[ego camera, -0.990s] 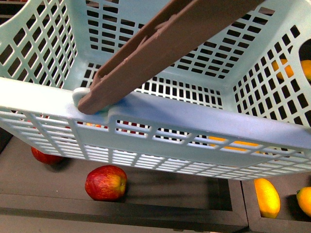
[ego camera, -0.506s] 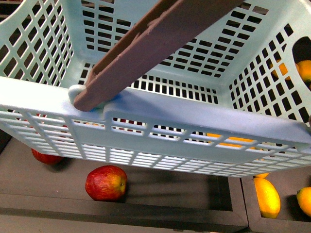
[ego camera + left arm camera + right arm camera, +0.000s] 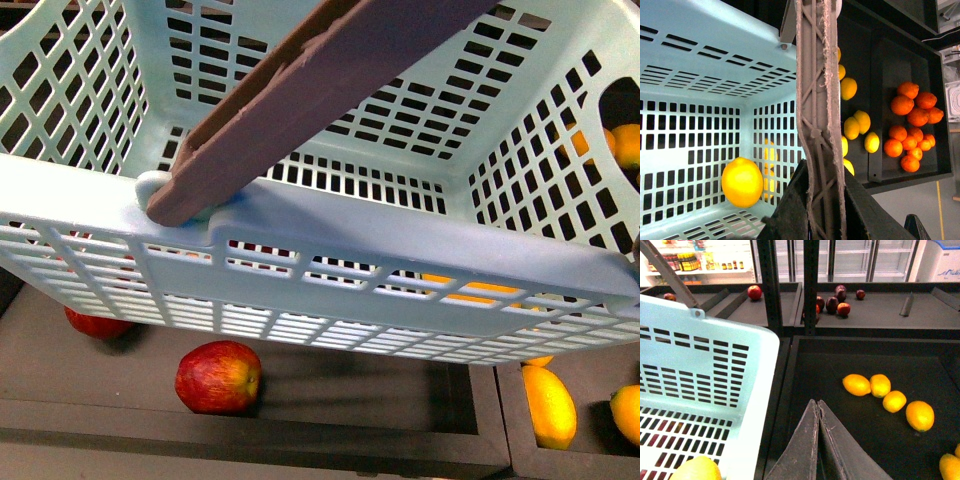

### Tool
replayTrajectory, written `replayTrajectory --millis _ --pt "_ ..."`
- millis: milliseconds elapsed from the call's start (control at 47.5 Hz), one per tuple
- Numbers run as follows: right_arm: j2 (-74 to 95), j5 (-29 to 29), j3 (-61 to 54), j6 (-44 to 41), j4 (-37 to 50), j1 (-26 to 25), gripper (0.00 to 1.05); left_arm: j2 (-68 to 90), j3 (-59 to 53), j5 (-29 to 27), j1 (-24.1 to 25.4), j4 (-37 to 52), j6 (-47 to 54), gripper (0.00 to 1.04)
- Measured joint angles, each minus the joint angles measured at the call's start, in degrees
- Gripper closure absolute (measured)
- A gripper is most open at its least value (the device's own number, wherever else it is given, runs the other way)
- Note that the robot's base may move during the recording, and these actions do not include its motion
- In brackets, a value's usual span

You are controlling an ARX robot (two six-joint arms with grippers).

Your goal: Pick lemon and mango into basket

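The light blue basket (image 3: 400, 240) fills most of the front view, up above the dark trays. The left pincer (image 3: 825, 200) is clamped on the brown handle (image 3: 815, 100), with one finger on each side of it. The lemon (image 3: 742, 181) lies inside the basket on the slotted floor, close to a side wall. The right pincer (image 3: 817, 407) is squeezed shut with nothing in it. It is by the tray just right of the basket, where some yellow fruits (image 3: 880, 385) lie. Since a second ago the basket has turned a little. Its near left corner and the foot of the handle have gone up and to the left, and its right end has dipped a bit. The red apples (image 3: 218, 377) below it have not moved. A long yellow-orange fruit (image 3: 548, 405) lies in the near right tray, outside the basket. I cannot tell for sure if it is the mango. Orange tangerines (image 3: 910, 122) sit in a tray further right.
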Motion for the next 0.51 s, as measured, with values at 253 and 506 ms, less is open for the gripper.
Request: replayTrajectory --millis 253,506 --pt "-4.9 0.0 -1.6 0.0 -3.3 0.0 1.03 0.0 0.0 0.0 0.0 0.0 0.0 0.97" --pt "-9.2 0.1 -3.1 0.0 -4.6 0.1 1.03 0.0 0.0 0.0 0.0 0.0 0.0 0.97"
